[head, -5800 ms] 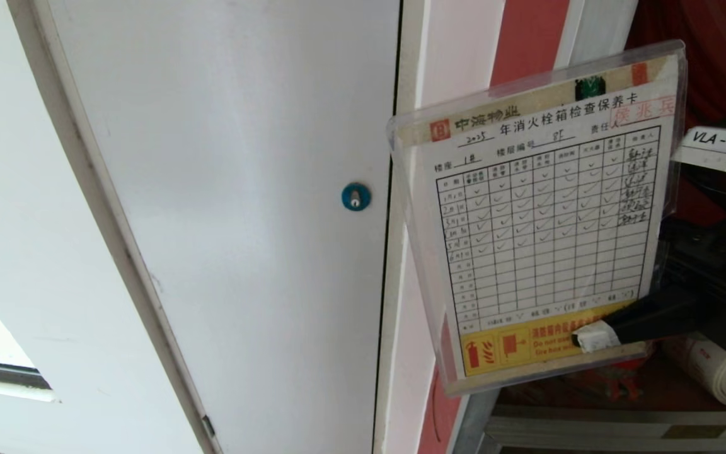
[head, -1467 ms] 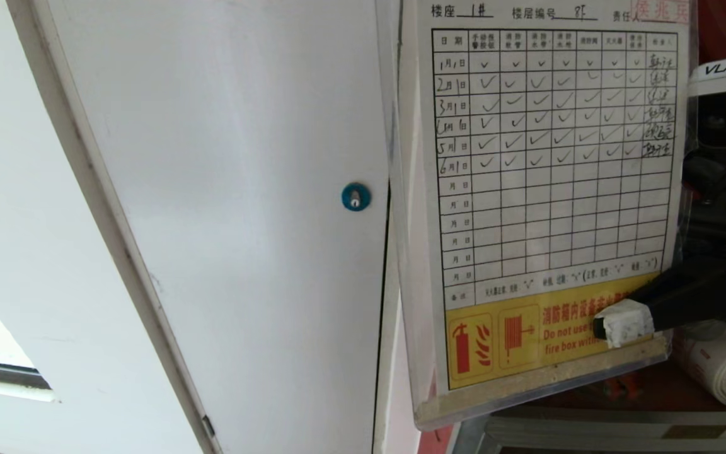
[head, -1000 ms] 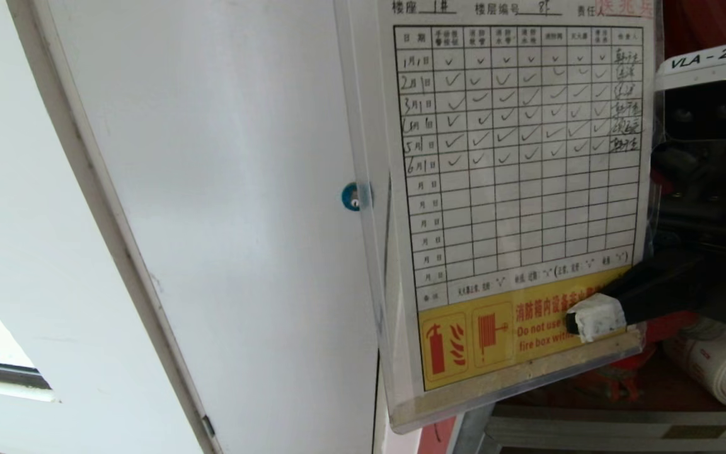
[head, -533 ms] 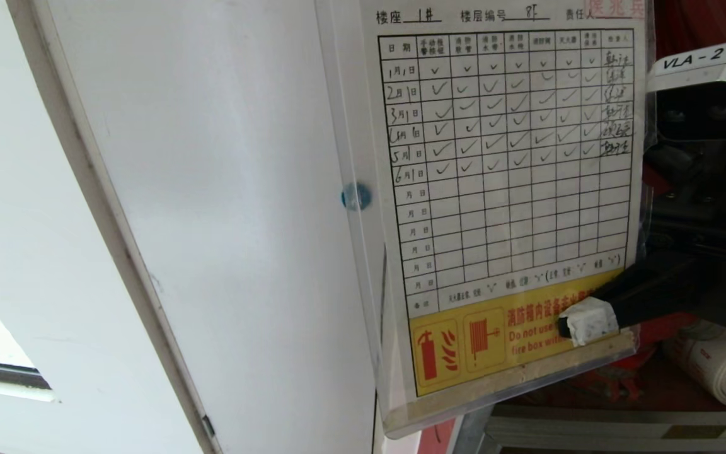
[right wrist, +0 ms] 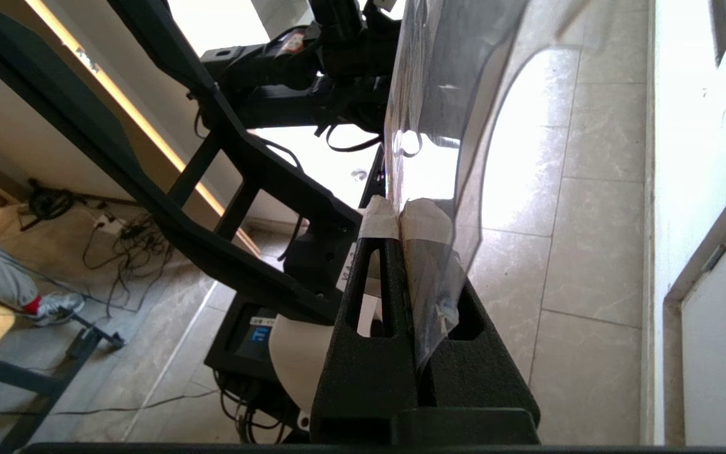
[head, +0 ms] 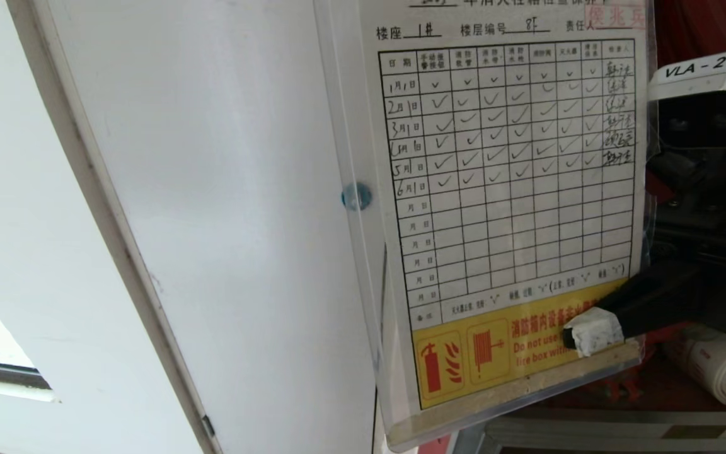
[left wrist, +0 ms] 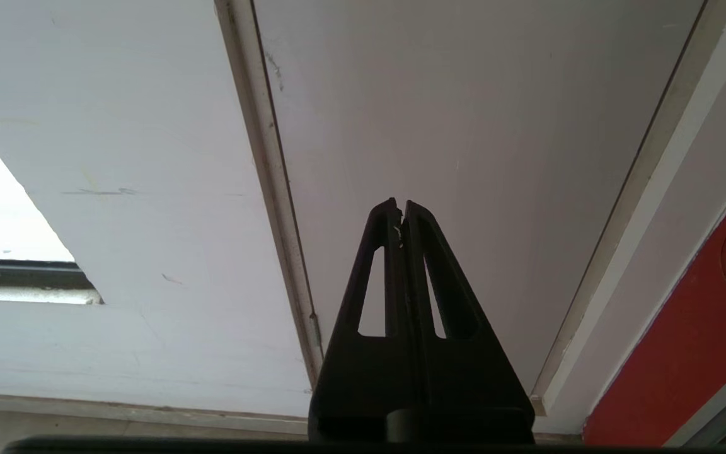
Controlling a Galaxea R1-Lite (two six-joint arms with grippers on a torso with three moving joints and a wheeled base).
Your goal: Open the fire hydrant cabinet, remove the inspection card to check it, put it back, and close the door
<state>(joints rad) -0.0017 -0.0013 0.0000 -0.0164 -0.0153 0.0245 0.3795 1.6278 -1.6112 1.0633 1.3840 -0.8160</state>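
Left gripper (left wrist: 402, 211) parked at the white panel (head: 224, 189), jaws together, empty. At three o'clock of the blue lock (head: 356, 196): inspection card (head: 514, 208) (in clear sleeve), upright, pinched by right gripper (head: 590, 333) at its lower corner.

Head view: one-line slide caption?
Right gripper pinches the inspection card by its lower corner, grid facing the camera.

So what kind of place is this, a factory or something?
More likely a corridor or lobby in a managed building, beside a fire hydrant cabinet. The right gripper holds up an inspection card with monthly ticks, a rolled white hose lies behind it, and the right wrist view shows a polished tile floor.
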